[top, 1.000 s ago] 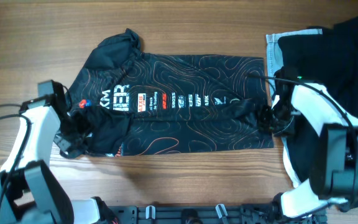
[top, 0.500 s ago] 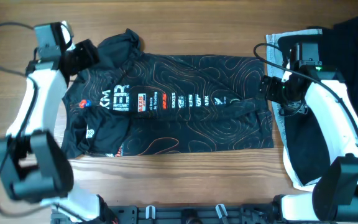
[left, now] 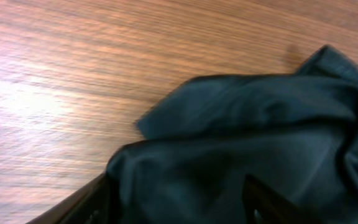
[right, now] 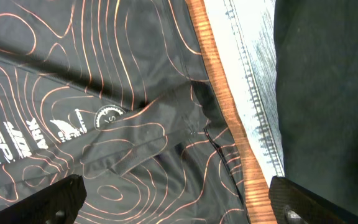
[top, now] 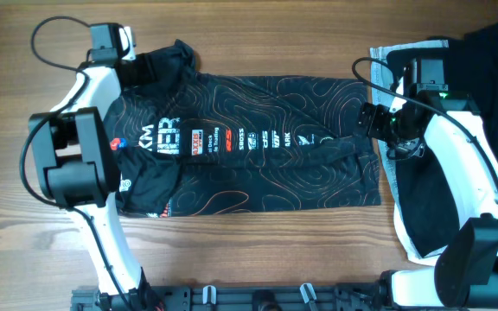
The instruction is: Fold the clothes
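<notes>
The black jersey (top: 266, 147) with sponsor logos and orange contour lines lies spread flat on the wooden table, collar end to the left. My left gripper (top: 142, 66) is at its bunched upper-left sleeve. In the left wrist view the open fingers (left: 179, 205) sit on either side of the dark sleeve fabric (left: 247, 137). My right gripper (top: 372, 121) is over the jersey's right hem. In the right wrist view it (right: 179, 199) is wide open above the jersey (right: 104, 93), holding nothing.
A plain black garment (top: 491, 78) lies on a pale blue-white cloth (top: 379, 65) at the right edge of the table, close beside the jersey's hem. Both show in the right wrist view, the cloth (right: 253, 81) and the garment (right: 328, 93). Bare wood (top: 258, 43) lies behind.
My left arm has swung from the jersey's lower-left corner up to the upper-left sleeve. My right gripper opened wide and moved up and sideways above the right hem.
</notes>
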You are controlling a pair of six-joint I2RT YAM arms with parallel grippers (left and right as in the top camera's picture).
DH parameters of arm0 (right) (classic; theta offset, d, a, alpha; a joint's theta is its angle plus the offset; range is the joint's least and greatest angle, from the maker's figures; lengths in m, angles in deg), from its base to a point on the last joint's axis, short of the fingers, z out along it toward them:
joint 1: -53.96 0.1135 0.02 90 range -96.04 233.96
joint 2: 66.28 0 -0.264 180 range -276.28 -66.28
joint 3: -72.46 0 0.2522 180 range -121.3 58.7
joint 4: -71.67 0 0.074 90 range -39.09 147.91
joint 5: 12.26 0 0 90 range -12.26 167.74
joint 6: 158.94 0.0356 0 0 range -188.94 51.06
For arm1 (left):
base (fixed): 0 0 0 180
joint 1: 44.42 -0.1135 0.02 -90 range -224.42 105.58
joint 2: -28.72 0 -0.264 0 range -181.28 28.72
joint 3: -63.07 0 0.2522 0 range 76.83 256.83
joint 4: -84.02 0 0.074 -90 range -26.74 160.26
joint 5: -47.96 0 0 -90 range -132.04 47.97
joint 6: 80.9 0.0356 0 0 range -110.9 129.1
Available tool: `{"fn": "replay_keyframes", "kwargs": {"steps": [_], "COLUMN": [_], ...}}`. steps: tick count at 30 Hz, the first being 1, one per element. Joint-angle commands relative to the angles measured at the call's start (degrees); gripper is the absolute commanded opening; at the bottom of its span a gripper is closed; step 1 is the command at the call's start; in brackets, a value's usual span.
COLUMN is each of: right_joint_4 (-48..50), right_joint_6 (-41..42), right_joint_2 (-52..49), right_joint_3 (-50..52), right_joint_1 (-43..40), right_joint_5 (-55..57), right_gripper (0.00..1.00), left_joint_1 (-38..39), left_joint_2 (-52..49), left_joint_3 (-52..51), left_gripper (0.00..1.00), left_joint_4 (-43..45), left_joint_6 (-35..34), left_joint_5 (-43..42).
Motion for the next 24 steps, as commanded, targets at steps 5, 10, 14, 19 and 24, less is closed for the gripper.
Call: {"fn": "replay_keyframes", "kwargs": {"steps": [5,10,14,19,24], "right_joint_4": [7.04,17.49,34.05,46.23,51.28], "right_joint_6": [-2.93,-6.32,-5.86,-0.55,2.32], "right_joint_2": [0.48,-6.88,-12.7,-19.5,-27.34], "right_joint_3": [-0.94,-1.86,-1.9,-1.9,-1.9], "right_joint_1": [0.07,0.09,0.09,0.09,0.13], "right_joint_5": [-1.46,-3.1,-3.34,-4.63,-5.55], "right_gripper": [0.76,0.8,0.79,0.77,0.75], "left_joint_1": [0.04,-0.83,-0.98,-1.36,-1.36], "left_joint_2": [-1.4,3.61,5.81,6.01,6.01], "left_joint_3": [0.2,0.2,0.2,0.17,0.17], "left_gripper": [0.04,0.04,0.04,0.04,0.04], "left_joint_4": [-0.96,-4.46,-8.72,-11.39,-12.83], "left_joint_6": [-3.65,-5.75,-7.48,-11.54,-11.54], "left_joint_5": [-0.5,-0.7,-0.68,-0.7,-0.7]}}
